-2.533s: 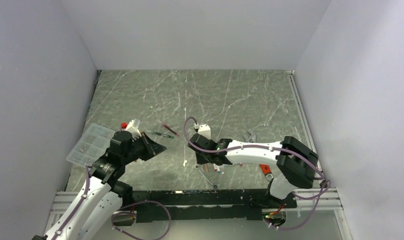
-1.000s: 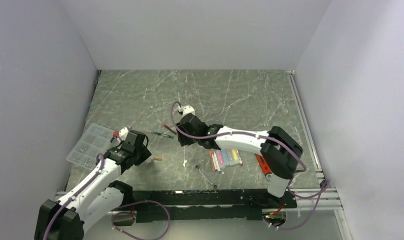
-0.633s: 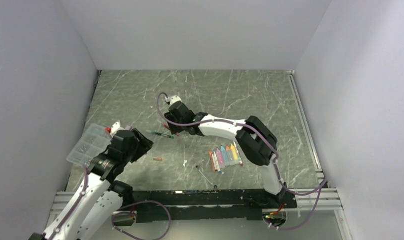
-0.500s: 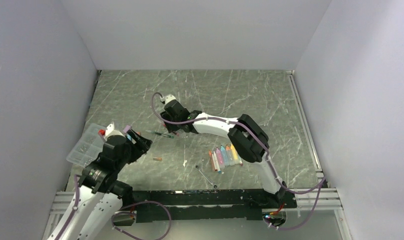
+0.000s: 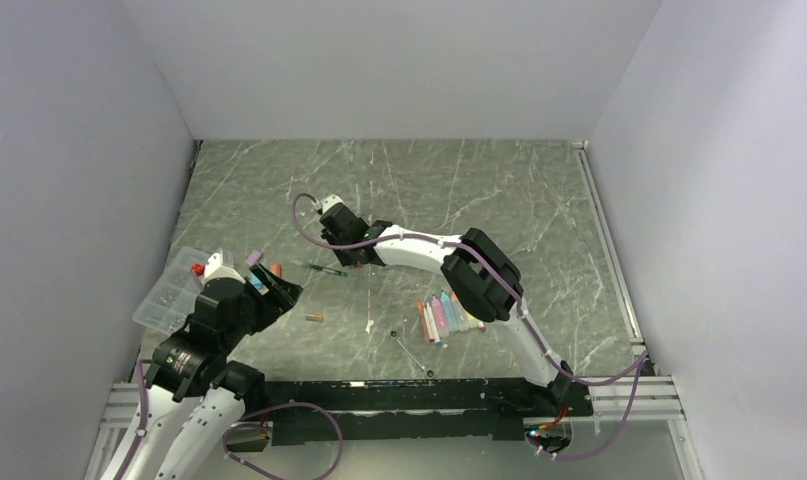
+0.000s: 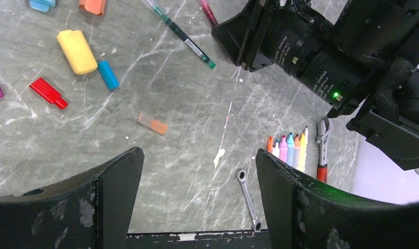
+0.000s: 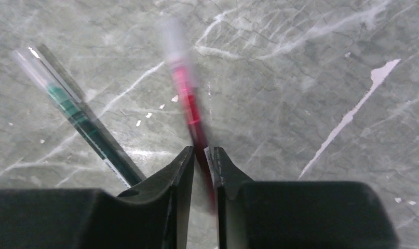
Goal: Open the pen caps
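My right gripper [image 7: 201, 153] is closing on a thin red pen [image 7: 189, 109], which is blurred and points away from the jaws. A green pen [image 7: 80, 122] lies just left of it. From above, the right gripper [image 5: 335, 245] is stretched far to the left over the table. My left gripper [image 6: 199, 155] hovers wide open and empty. Loose pen caps lie on the table below it: yellow [image 6: 77, 51], blue [image 6: 108, 75], red [image 6: 49, 93] and orange [image 6: 151, 123]. The left gripper [image 5: 277, 292] is at the near left.
A row of pastel highlighters [image 5: 449, 312] lies near the front, beside a red-handled tool [image 6: 322, 155]. A silver wrench [image 5: 411, 352] is near the front edge. A clear plastic box [image 5: 169, 295] stands at the left. White walls enclose the table.
My right arm swung left from the highlighters to the red pen and its jaws are closing on it. My left gripper opened and drew back; an orange cap now lies on the table.
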Tool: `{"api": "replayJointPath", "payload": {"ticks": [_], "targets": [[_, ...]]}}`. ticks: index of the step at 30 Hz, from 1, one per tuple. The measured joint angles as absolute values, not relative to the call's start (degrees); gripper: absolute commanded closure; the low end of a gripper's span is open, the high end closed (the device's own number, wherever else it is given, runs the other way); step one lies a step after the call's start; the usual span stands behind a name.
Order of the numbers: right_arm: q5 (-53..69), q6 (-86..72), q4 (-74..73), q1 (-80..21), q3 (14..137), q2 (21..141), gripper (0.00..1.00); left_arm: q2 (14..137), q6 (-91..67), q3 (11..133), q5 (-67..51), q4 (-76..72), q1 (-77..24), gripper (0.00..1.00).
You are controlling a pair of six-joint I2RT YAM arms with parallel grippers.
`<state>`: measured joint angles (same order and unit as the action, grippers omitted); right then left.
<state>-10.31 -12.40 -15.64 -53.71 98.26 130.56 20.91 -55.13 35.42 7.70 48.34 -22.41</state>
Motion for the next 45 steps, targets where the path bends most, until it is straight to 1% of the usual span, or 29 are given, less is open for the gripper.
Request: {"api": "replayJointPath", "payload": {"ticks": [2, 3, 8, 11, 15, 18, 20, 23, 28, 31, 35, 40, 45], "targets": [[-11.05, -12.14, -16.23, -53.74, 98.61, 130.74, 0.96, 20.88, -55.13, 35.48, 7.70, 48.38, -22.41, 0.19], [-11.64, -12.10, -16.40, -53.76, 98.63, 130.78, 1.00, 20.88, -55.13, 35.48, 7.70, 48.40, -22.41, 0.19], [-14.33, -12.23, -16.08, -53.87, 97.86, 130.43, 1.00, 20.75, -55.09, 35.48, 7.42, 48.27, -22.41, 0.19], [-14.83, -13.15, -14.31, -53.36, 91.42, 126.15, 1.00, 20.75, -54.28, 35.48, 6.81, 47.05, -22.41, 0.15], [-11.99, -14.63, -9.80, -52.10, 73.78, 111.00, 1.00, 20.49, -52.60, 34.33, 3.60, 39.20, -22.41, 0.07], [-7.62, -16.34, -4.56, -51.75, 61.04, 93.89, 1.00, 21.30, -52.31, 31.92, -0.73, 29.45, -22.41, 0.07], [-5.34, -17.67, 0.10, -52.53, 56.01, 84.42, 1.00, 24.36, -52.25, 31.09, -4.80, 22.65, -22.41, 0.08], [-3.07, -20.47, 6.74, -54.19, 48.99, 71.88, 1.00, 32.69, -52.29, 31.14, -12.43, 10.63, -22.41, 0.11], [-2.28, -25.17, 10.81, -55.66, 39.22, 58.67, 1.00, 46.59, -54.94, 31.14, -24.91, -10.94, -22.41, 0.15], [-2.48, -27.42, 11.05, -55.70, 35.66, 54.57, 1.00, 51.13, -56.82, 31.16, -29.91, -19.97, -22.61, 0.16], [-2.50, -29.28, 11.42, -55.72, 34.35, 52.40, 1.00, 53.30, -57.78, 31.51, -33.54, -25.93, -23.97, 0.18], [-2.39, -30.98, 13.74, -56.03, 33.56, 51.94, 1.00, 54.48, -56.31, 34.37, -34.79, -26.26, -28.03, 0.23], [-2.22, -31.81, 15.11, -56.66, 33.34, 52.58, 1.00, 55.72, -54.43, 36.40, -34.61, -25.41, -30.76, 0.33]]}}
